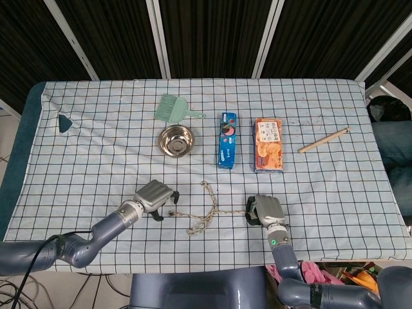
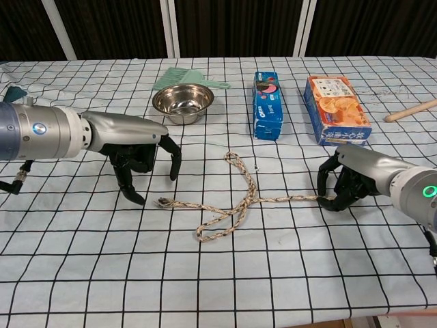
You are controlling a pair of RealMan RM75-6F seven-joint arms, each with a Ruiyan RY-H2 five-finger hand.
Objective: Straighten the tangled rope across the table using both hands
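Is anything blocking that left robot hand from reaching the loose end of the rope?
Nothing visible. The left robot hand hovers open just beside the rope's free end, with only bare tablecloth between them. The right robot hand holds the other end.

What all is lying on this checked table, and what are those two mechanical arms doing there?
rope: one, beige, tangled at the front middle of the table, one end by each robot hand
bowl: one, silver metal, back left of centre
brush: one, pale green, just behind the bowl
blue box: one, blue, back centre, lying flat
orange box: one, orange, right of the blue box
stick: one, light wood, far right
tablecloth: one, white with dark grid lines, covering the table
left robot hand: one, grey and black, fingers spread above the rope's left end, not gripping it
right robot hand: one, grey and black, holding the rope's right end
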